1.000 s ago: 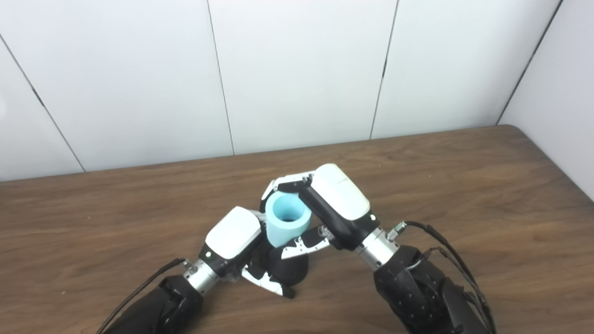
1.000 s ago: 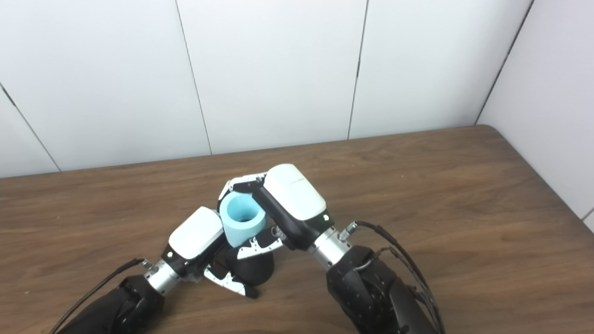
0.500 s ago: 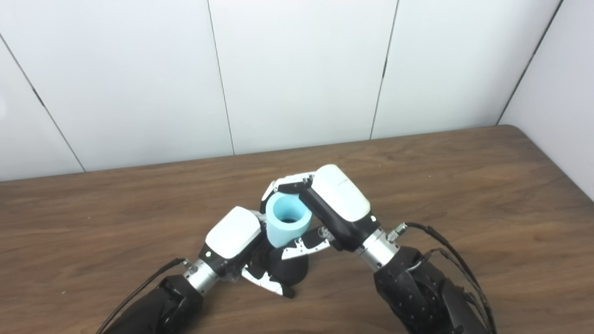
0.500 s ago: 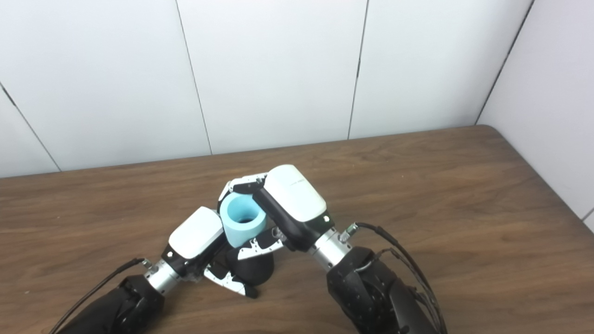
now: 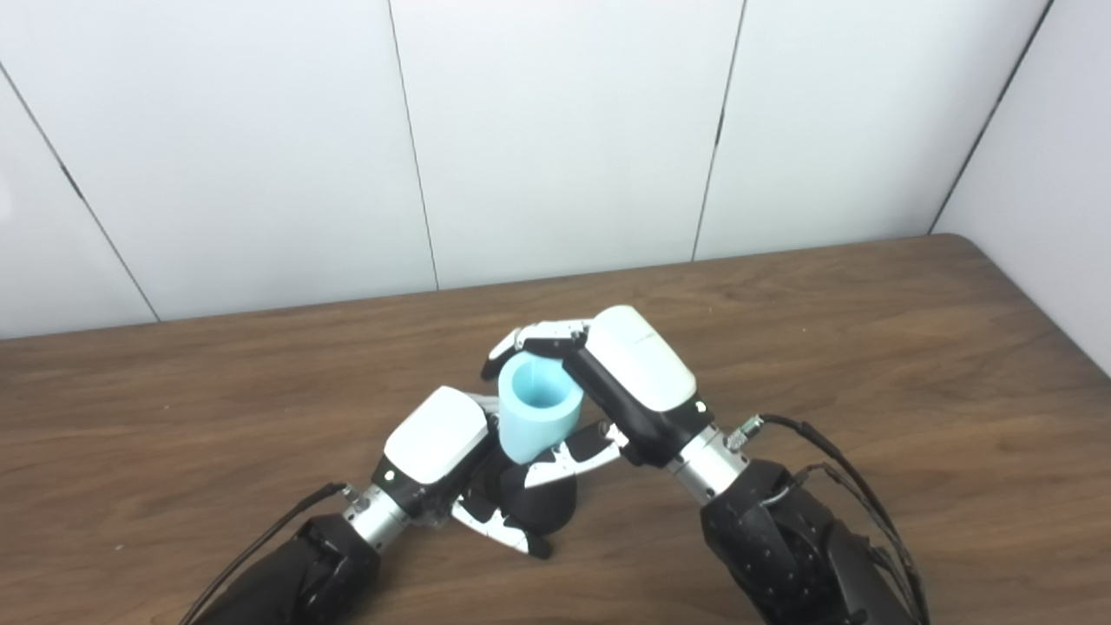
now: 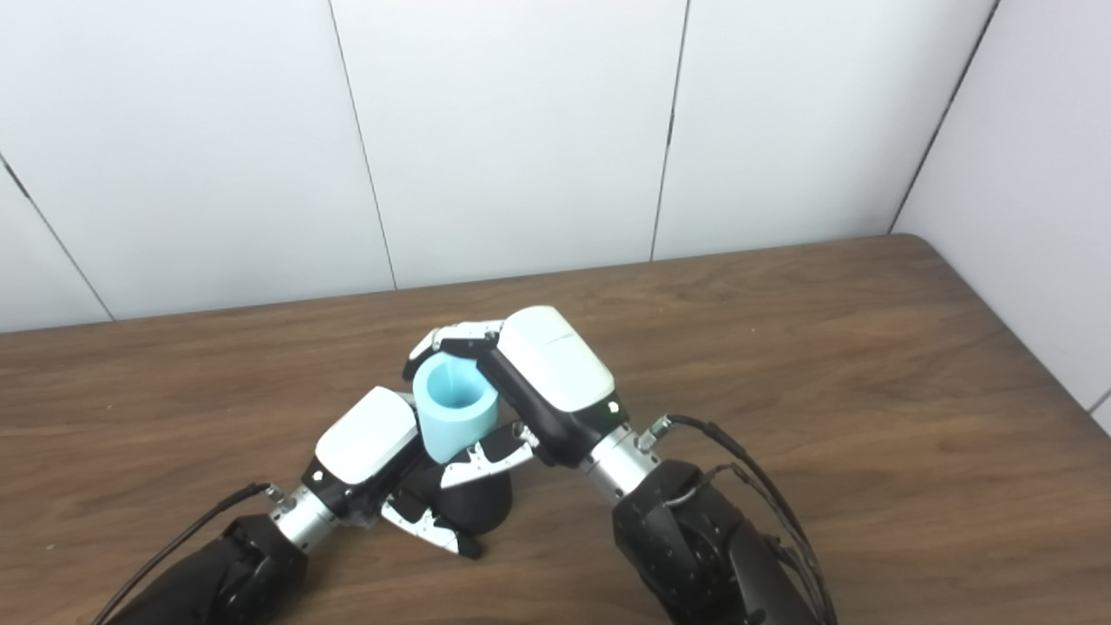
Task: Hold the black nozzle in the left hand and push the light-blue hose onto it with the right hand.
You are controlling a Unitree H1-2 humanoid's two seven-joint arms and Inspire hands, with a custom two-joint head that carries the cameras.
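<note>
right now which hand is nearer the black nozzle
Left. The left hand is wrapped around the black nozzle low at the table, while the right hand sits above it, gripping the light-blue hose.

no readable text, labels, brands or numbers, faint mark on robot hand illegible

Lab test cell: bare wood table (image 5: 868,347), plain white panel walls (image 5: 555,130).

Bright, even light; soft shadow under hands on surface (image 5: 868,347); mild glare on white hand shells; focus sharp.
</note>
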